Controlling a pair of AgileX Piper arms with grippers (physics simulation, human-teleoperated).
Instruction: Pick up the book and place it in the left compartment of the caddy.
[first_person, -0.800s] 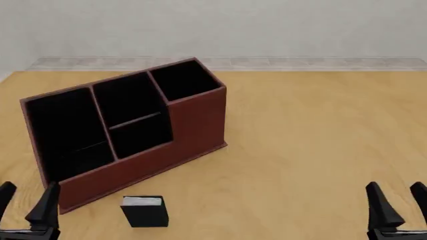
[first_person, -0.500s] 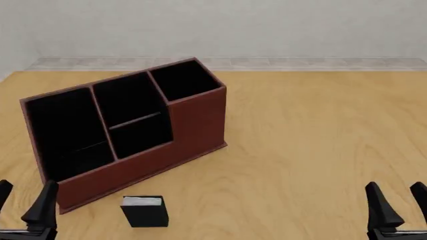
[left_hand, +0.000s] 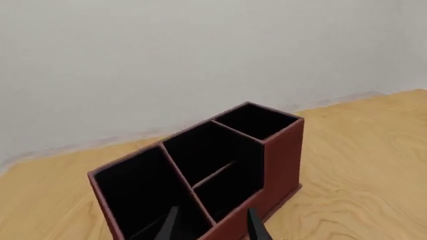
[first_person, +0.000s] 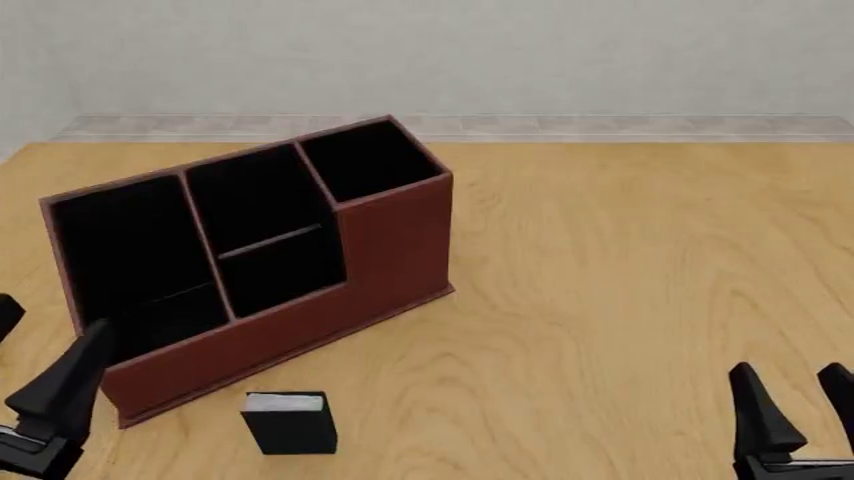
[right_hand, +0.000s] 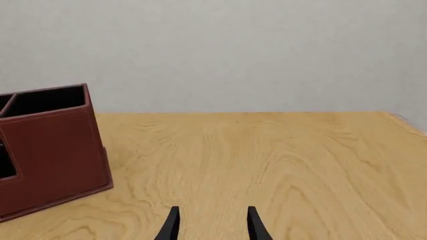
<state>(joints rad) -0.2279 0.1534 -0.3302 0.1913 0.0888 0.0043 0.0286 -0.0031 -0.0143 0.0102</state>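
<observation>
The book (first_person: 287, 422), small and black with white page edges on top, stands on the table just in front of the caddy (first_person: 394, 240). The caddy is a reddish-brown box with a black interior; its left compartment (first_person: 127, 260) is the widest section. My left gripper (first_person: 34, 355) is open, hovering at the caddy's front left corner, to the left of the book. In the left wrist view its fingers (left_hand: 172, 222) frame the caddy (left_hand: 280, 155) and the left compartment (left_hand: 140, 195); the book is hidden there. My right gripper (first_person: 787, 385) is open and empty, far right.
Light wooden table (first_person: 627, 260) with a pale wall behind its far edge. In the right wrist view the open right gripper (right_hand: 212, 212) looks over bare wood, with the caddy's small end section (right_hand: 53, 150) off to one side.
My left gripper has risen and shifted forward, now tilted beside the caddy's front left corner. The book, caddy and right gripper have not moved.
</observation>
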